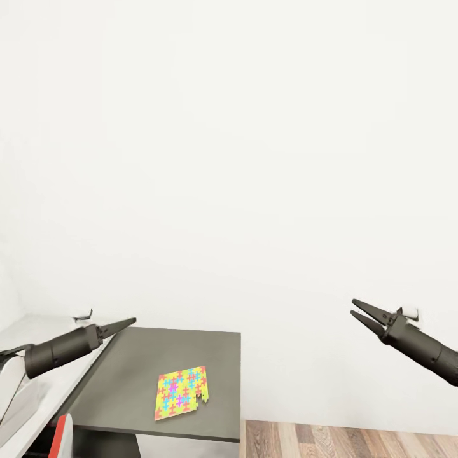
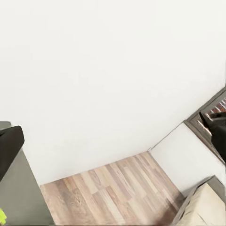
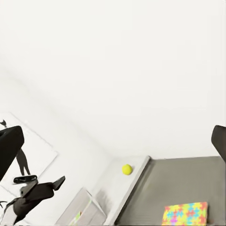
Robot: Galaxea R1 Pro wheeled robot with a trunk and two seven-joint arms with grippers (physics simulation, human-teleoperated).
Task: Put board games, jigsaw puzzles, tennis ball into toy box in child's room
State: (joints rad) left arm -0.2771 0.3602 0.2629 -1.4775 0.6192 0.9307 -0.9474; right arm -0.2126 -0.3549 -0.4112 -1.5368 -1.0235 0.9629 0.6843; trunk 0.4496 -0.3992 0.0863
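Reaching for the jigsaw puzzle (image 1: 181, 392), which lies flat near the grey bench (image 1: 210, 346) end's front edge, risks nudging it onto the floor; left gripper (image 1: 124, 324) jaws look apart, right gripper (image 1: 362, 313) jaws too, both empty, well above it.

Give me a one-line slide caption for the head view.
Multicoloured flat jigsaw puzzle on a dark grey surface below a bare white wall, black left gripper and right gripper raised either side.
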